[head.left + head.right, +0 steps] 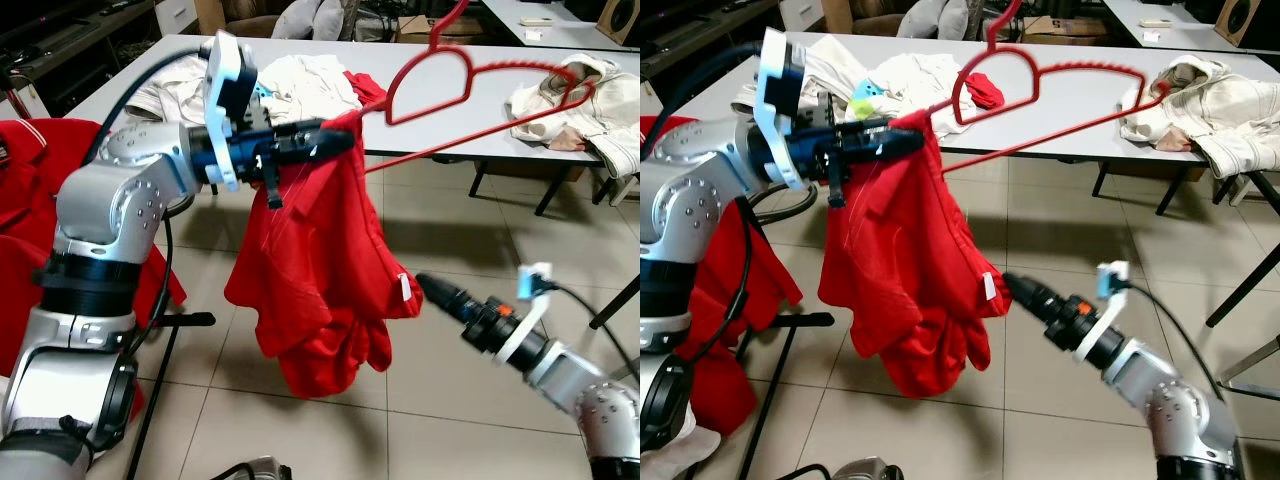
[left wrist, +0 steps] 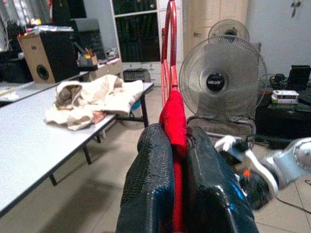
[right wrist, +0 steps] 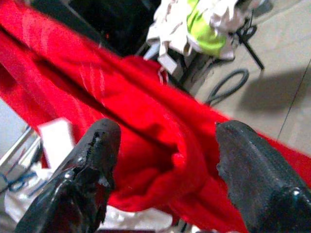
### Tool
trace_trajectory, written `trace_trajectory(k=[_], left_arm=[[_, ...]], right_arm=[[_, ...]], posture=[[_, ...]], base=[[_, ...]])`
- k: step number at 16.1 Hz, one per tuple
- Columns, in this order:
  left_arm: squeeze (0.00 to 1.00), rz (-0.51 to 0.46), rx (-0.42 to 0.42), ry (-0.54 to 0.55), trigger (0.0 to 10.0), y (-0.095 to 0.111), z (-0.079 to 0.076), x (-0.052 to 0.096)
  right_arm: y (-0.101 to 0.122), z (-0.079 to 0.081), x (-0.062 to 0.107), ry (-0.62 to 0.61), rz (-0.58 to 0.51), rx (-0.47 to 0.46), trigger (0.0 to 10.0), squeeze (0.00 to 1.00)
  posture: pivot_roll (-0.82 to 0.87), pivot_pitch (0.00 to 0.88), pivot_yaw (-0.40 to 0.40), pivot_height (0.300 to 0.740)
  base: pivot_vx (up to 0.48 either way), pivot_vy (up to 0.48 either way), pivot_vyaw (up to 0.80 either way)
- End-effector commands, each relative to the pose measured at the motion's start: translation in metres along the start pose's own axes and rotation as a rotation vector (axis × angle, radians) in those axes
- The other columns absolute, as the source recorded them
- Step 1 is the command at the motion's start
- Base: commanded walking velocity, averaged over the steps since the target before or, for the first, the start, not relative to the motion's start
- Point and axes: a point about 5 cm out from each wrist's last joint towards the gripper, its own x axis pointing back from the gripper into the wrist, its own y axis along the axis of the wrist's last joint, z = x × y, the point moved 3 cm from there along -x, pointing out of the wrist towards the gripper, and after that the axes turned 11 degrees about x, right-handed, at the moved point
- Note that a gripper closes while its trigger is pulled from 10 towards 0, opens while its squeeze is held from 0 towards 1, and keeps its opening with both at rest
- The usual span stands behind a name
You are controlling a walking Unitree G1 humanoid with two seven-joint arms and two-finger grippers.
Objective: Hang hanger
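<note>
left gripper [image 1: 335,138] raised at chest height, fingers [image 2: 150,184] clamped tight on the end of the red hanger [image 1: 440,85] with the red shirt [image 1: 320,270] pinched between them. hanger runs out past the fingertips, away from the left gripper, tilted up over the edge of the grey table [image 1: 480,140]; its hook points upward. shirt hangs straight down below the left gripper, bunched at the bottom, white tag [image 1: 403,287] on the side facing the right gripper

right gripper [image 1: 432,287] low, pointing up at the shirt, tip just beside the fabric near the tag. wrist view: its fingers [image 3: 92,155] spread wide apart, red cloth between them, nothing gripped

beige clothes [image 1: 575,100] on the table beyond the hanger's far end, white clothes [image 1: 300,85] on the table behind the left gripper. another red garment [image 1: 30,200] behind the left arm. standing fan [image 2: 222,80] seen past the left fingers. tiled floor [image 1: 480,380] below both grippers
</note>
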Motion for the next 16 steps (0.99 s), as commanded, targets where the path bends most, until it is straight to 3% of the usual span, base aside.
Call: trace_trajectory(k=[1,4,5,6,7,9,16], left_arm=[[0.0,-0.053,-0.038,-0.021,0.0,0.017,-0.005,-0.002],[0.0,-0.077,-0.024,-0.057,0.0,0.022,-0.012,-0.003],[0.0,-0.081,-0.025,-0.054,0.0,0.023,-0.012,-0.003],[0.0,-0.09,-0.026,-0.048,0.0,0.025,-0.011,-0.002],[0.0,-0.095,-0.028,-0.043,0.0,0.026,-0.01,-0.001],[0.0,-0.111,-0.027,-0.031,0.0,0.03,-0.009,0.002],[0.0,-0.097,-0.022,-0.05,0.0,0.027,-0.013,0.001]], right_arm=[[-0.004,0.001,-0.002,0.004,0.033,0.006,10.0,0.0],[-0.009,-0.011,-0.01,-0.062,0.056,-0.021,10.0,0.0],[-0.01,-0.014,-0.012,-0.077,0.071,-0.023,5.1,0.0],[-0.012,-0.017,-0.012,-0.091,0.089,-0.017,1.3,0.0],[-0.014,-0.019,-0.012,-0.104,0.101,-0.017,0.0,0.0],[-0.02,-0.026,-0.01,-0.144,0.134,-0.018,0.0,0.0],[-0.023,-0.025,-0.013,-0.127,0.126,-0.005,0.0,0.0]], posture=[[-0.04,0.0,0.047,0.74],[-0.04,0.0,0.042,0.74],[-0.04,0.0,0.041,0.74],[-0.04,0.0,0.036,0.74],[-0.04,0.0,0.035,0.74],[-0.04,0.0,0.029,0.74],[-0.04,0.0,0.032,0.74]], base=[[0.0,0.0,0.0],[0.0,0.0,0.0],[0.0,0.0,0.0],[0.0,0.0,0.0],[0.0,0.0,0.0],[0.0,0.0,0.0],[0.0,0.0,0.0]])
